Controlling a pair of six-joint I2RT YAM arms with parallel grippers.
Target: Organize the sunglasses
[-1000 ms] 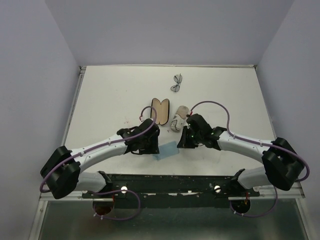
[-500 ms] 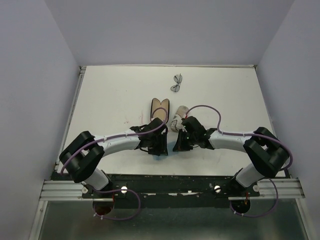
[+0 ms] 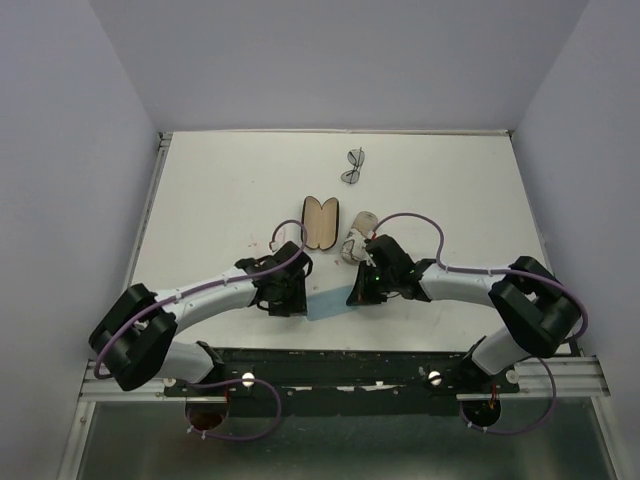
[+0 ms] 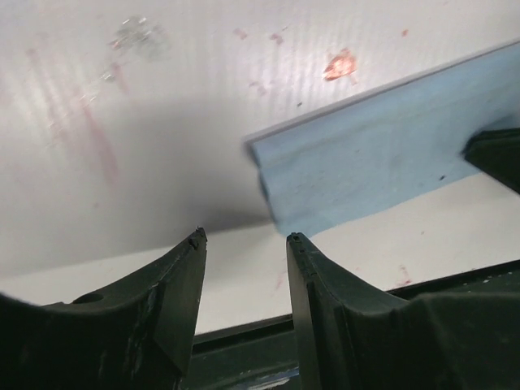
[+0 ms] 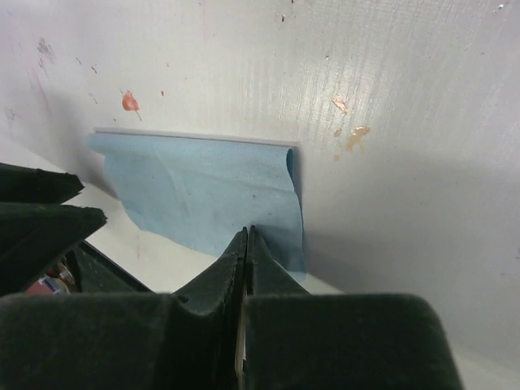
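The dark-framed sunglasses (image 3: pixel 353 166) lie at the far middle of the table. The pink-purple pair is out of view. A light blue cloth (image 3: pixel 328 304) lies near the table's front edge between my grippers. It also shows in the left wrist view (image 4: pixel 374 162) and the right wrist view (image 5: pixel 203 183). My right gripper (image 3: pixel 358 293) is shut on the cloth's right edge (image 5: pixel 248 233). My left gripper (image 3: pixel 295 297) is open and empty, its fingertips (image 4: pixel 244 237) just short of the cloth's left corner.
A black hard case with tan lining (image 3: pixel 320 220) lies open behind the cloth. A beige soft pouch (image 3: pixel 358 237) lies to its right, just behind my right gripper. The table's front edge and a dark rail (image 3: pixel 330 362) are close below both grippers.
My left gripper has drawn back to the left, away from the right gripper, and stands open. The cloth now lies spread between the two. My right gripper has stayed at the cloth's right edge.
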